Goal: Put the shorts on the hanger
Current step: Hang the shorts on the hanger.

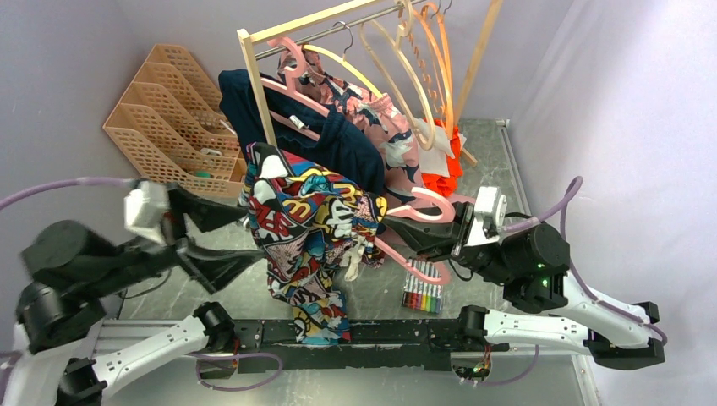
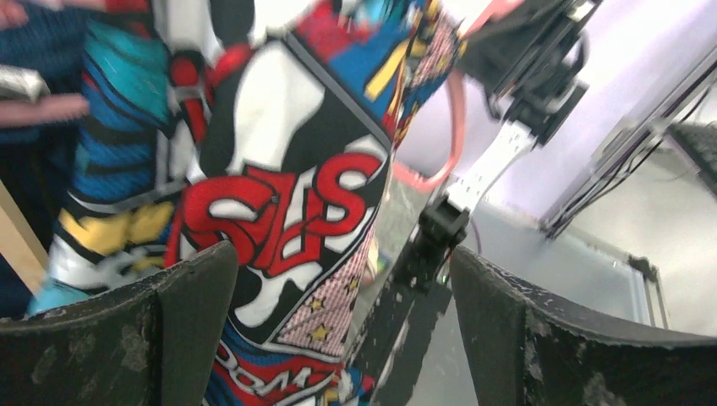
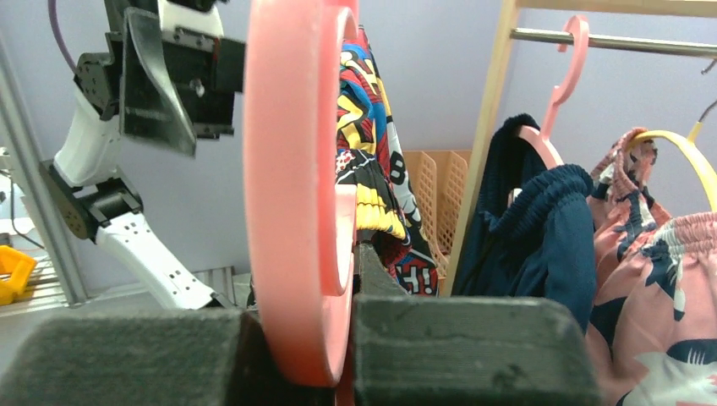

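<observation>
The comic-print shorts (image 1: 303, 233) hang draped over the pale-pink hanger (image 1: 420, 205), which is held out level above the table. My right gripper (image 1: 452, 230) is shut on the hanger's thick hook; in the right wrist view the pink hook (image 3: 296, 203) is squeezed between the pads, gripper (image 3: 306, 359). My left gripper (image 1: 247, 239) stands wide open at the left side of the shorts. In the left wrist view the printed fabric (image 2: 279, 178) hangs just past the left finger (image 2: 190, 326), with the gripper (image 2: 342, 330) holding nothing. The hanger's far end is hidden under the cloth.
Behind stands a wooden rack (image 1: 258, 85) with a navy garment (image 1: 338, 139), a pink patterned garment (image 1: 393, 135), cream hangers (image 1: 397, 68) and orange hangers (image 1: 440, 59). Peach baskets (image 1: 169, 118) sit at back left. A marker set (image 1: 423, 296) lies on the table.
</observation>
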Controlling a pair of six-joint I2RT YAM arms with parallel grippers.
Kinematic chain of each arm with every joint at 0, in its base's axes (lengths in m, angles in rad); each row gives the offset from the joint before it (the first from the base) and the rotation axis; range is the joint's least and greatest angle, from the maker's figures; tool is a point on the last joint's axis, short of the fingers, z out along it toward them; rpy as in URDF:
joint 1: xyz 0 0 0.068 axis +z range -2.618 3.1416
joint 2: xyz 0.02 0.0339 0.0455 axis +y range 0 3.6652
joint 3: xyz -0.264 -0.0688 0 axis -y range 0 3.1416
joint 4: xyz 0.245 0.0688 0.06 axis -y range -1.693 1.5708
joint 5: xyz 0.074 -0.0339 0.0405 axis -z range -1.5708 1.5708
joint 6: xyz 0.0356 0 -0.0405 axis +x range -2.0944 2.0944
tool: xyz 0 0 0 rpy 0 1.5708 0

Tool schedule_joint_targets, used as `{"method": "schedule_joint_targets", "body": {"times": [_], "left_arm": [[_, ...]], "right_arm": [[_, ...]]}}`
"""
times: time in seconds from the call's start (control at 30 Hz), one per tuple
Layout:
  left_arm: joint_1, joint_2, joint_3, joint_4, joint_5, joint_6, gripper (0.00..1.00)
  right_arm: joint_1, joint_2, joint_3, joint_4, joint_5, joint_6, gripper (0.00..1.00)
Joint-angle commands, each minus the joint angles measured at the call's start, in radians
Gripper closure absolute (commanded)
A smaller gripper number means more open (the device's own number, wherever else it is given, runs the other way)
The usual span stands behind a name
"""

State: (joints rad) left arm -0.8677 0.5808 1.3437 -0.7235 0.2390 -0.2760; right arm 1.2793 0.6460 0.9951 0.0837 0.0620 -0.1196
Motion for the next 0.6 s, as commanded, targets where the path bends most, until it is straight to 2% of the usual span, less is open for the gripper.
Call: {"method": "schedule_joint_targets", "body": {"times": [0.0, 0.1, 0.3, 0.43, 0.57], "left_arm": [[-0.003, -0.033, 0.169, 0.069, -0.002, 0.045, 0.01], [-0.002, -0.008, 0.267, 0.062, -0.012, 0.080, 0.01], [-0.002, 0.144, 0.413, -0.007, 0.023, 0.146, 0.03], [-0.002, 0.237, 0.451, -0.022, 0.141, 0.166, 0.02], [-0.002, 0.337, 0.481, -0.061, 0.370, 0.174, 0.00]], "right_arm": [[-0.001, -0.035, 0.048, -0.009, -0.062, 0.021, 1.00], [0.000, -0.041, 0.058, -0.062, -0.074, 0.024, 1.00], [-0.001, -0.031, 0.082, -0.174, -0.138, 0.047, 1.00], [-0.001, -0.062, 0.028, -0.144, -0.168, 0.090, 1.00], [-0.001, -0.086, -0.042, -0.080, -0.202, 0.121, 1.00]]}}
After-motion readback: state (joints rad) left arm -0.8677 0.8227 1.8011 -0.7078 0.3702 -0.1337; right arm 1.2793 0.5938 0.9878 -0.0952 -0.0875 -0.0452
